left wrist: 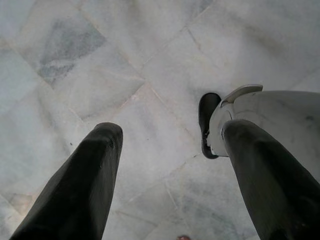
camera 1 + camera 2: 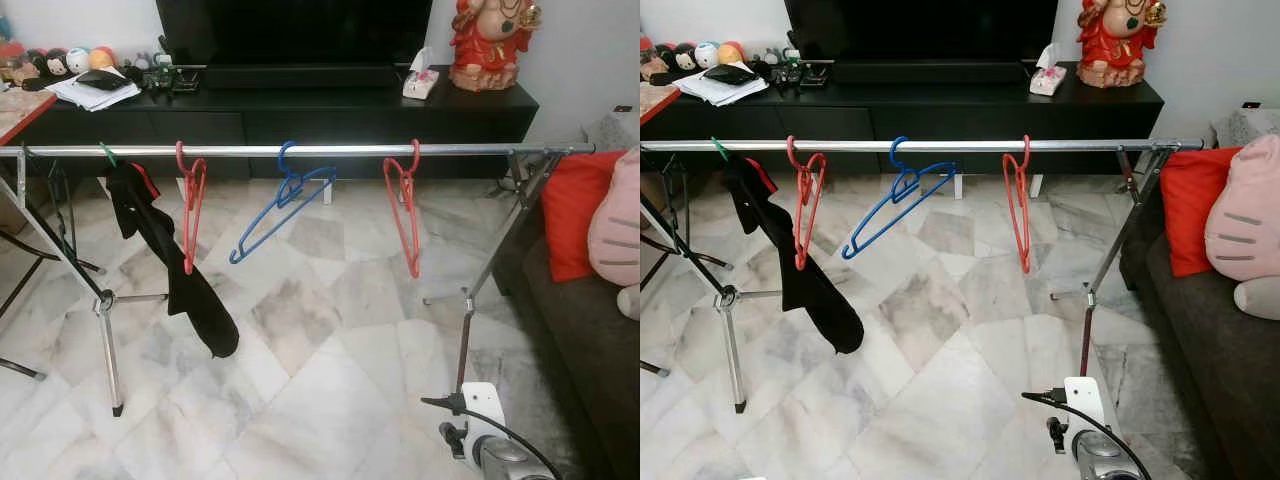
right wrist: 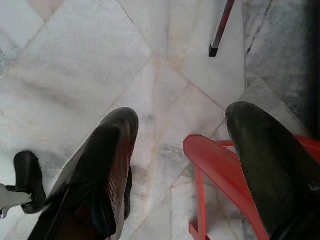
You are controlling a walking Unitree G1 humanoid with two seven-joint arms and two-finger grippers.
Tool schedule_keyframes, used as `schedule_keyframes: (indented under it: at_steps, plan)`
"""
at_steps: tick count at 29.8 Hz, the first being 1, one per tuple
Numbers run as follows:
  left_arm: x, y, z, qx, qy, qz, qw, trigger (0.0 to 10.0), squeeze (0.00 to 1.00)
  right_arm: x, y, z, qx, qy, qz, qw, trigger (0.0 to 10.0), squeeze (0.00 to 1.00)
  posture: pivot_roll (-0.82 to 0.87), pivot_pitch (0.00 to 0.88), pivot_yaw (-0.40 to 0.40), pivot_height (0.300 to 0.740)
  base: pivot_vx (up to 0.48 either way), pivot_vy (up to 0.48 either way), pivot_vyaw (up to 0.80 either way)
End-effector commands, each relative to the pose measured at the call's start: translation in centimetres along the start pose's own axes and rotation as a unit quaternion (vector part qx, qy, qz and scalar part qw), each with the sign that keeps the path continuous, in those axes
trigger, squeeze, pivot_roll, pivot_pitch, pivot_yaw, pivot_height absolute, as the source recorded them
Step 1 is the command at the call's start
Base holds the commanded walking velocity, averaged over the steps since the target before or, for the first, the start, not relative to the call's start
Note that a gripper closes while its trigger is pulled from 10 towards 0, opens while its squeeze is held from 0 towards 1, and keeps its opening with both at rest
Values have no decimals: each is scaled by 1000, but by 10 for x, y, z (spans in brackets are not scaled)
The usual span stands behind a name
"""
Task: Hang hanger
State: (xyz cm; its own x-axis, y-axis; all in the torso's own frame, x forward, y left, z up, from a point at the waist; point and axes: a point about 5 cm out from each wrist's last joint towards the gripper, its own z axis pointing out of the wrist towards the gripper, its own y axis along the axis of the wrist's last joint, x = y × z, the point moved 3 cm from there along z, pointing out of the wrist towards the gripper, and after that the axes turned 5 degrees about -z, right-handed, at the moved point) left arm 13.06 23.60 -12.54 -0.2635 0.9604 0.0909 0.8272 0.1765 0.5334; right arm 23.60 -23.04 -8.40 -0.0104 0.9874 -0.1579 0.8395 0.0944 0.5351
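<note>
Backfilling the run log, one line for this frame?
rail: two red, one blue hanger hung | right gripper: open beside red frame | left gripper: open, idle

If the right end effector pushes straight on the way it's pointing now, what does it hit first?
Probably the red frame that shows between and just beyond its open fingers, then the marble floor. How far the frame lies beyond the fingertips is unclear.
</note>
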Motion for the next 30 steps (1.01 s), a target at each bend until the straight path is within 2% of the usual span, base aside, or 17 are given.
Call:
schedule_keyframes:
  at_steps: [1,5,21,24,30]
  plan:
    - [3,-6,-1,9,3,4,1000,10000,0,0,-2,0,0,-1,6,1000,10000,0,-75,0,30,740,0,-330,-675]
    - [4,-8,-2,10,8,-4,1000,10000,0,0,-2,0,1,2,2,1000,10000,0,-72,0,27,740,0,-167,-673]
    - [3,-10,-3,9,6,10,1000,10000,0,0,0,0,-9,6,2,1000,10000,0,-78,0,27,740,0,0,-671]
    - [4,-11,-3,9,9,5,1000,10000,0,0,0,0,-9,8,1,1000,10000,0,-78,0,27,740,0,-480,-669]
    - [4,-12,-3,8,8,11,1000,10000,0,0,1,0,-11,10,0,1000,10000,0,-78,0,28,740,0,-80,-674]
